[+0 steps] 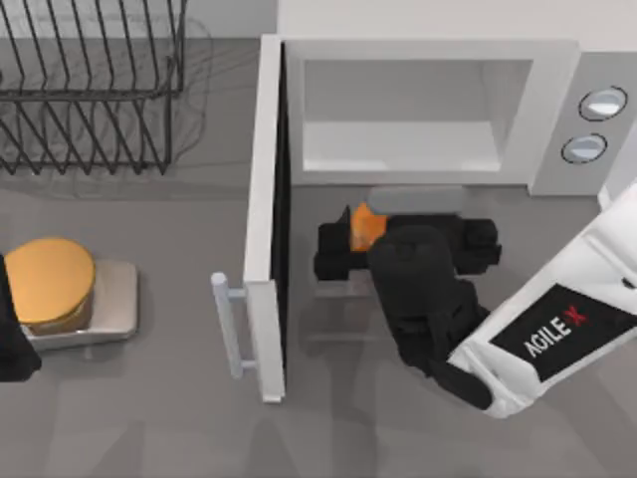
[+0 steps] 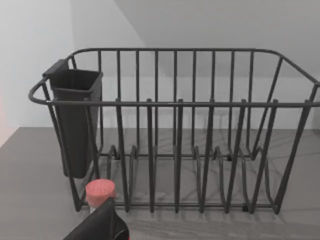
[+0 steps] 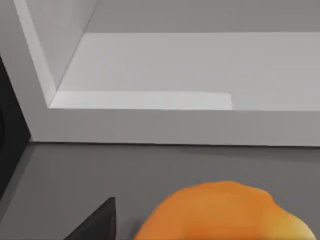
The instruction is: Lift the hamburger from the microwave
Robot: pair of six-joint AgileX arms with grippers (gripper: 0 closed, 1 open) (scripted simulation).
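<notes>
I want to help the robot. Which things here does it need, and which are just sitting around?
Needed: the hamburger, the microwave with its door open, the right gripper over the hamburger.

Just sitting: other burger on its silver tray, wire rack, left arm parked at the table's left.

Our right arm (image 1: pixel 567 329): a white, boxy, smooth-shelled link bearing a black panel (image 1: pixel 562 329) lettered "AGILE" in white with a red "X". Its wrist and right gripper (image 1: pixel 408 247) are matte black and rounded. Our left arm (image 1: pixel 12 329) appears as a black part at the top view's left edge; a black finger (image 2: pixel 102 225) shows in our left wrist view.
</notes>
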